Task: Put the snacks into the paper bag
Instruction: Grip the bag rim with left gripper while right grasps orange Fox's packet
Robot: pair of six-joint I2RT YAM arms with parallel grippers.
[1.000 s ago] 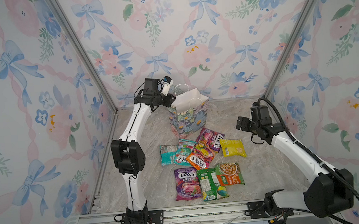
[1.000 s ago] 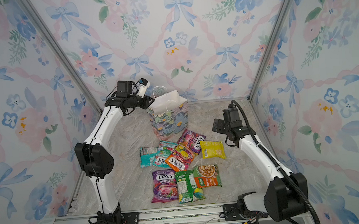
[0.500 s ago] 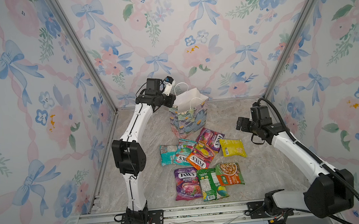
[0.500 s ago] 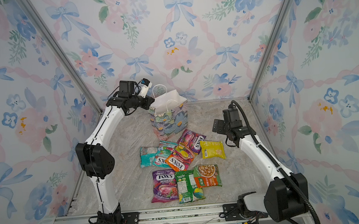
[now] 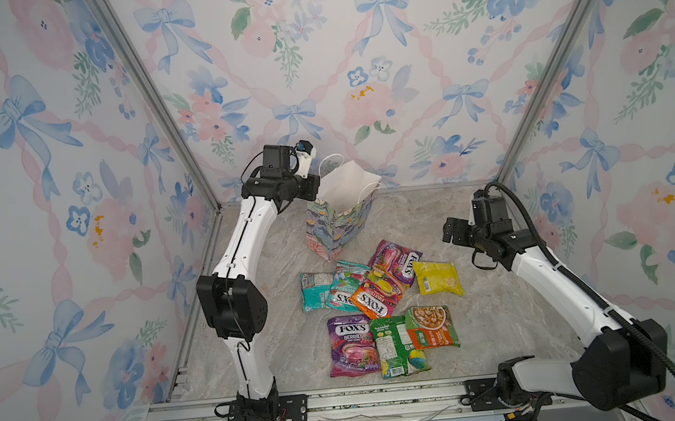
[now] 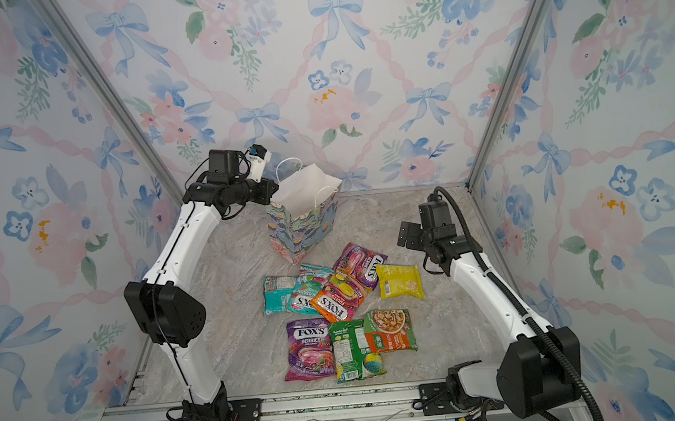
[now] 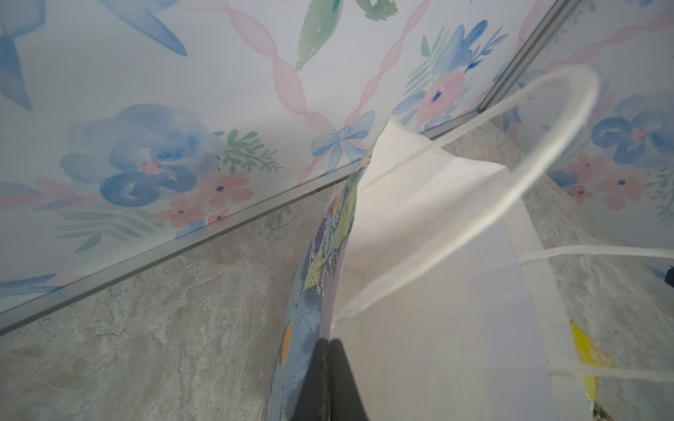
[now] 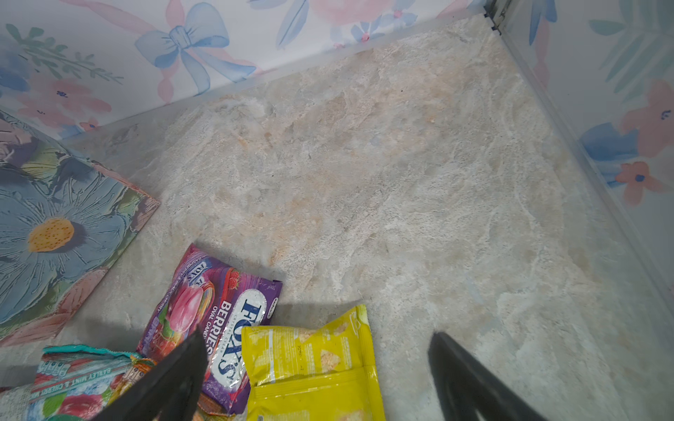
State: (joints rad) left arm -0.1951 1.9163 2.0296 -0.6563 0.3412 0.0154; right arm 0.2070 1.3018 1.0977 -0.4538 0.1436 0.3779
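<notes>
The snacks all lie out on the marbled counter (image 5: 503,309), eight glossy packets clustered in front of the paper bag (image 5: 341,223). The bag stands upright near the back wall with its mouth open. What shows of its inside is plain white paper, and its outside is painted with blue, green and pink flowers. A white cord handle (image 7: 510,145) loops up above the rim.

Nearest the bag, the rear purple FOX'S packet (image 5: 396,258), an orange FOX'S packet (image 5: 376,295) and two teal packets (image 5: 317,290) overlap in a loose heap. A yellow pouch (image 5: 437,278) lies just beside the purple one. Toward the front edge, the front purple FOX'S packet (image 5: 349,346), a green pouch (image 5: 397,346) and an orange-green pouch (image 5: 431,327) lie side by side with their edges overlapping.

The left tool (image 7: 329,346) is pinched on the bag's side wall at the rim, with one finger outside and one inside. The right tool (image 8: 317,333) is spread wide and holds nothing. It hovers above the counter by the yellow pouch and the rear purple packet.
</notes>
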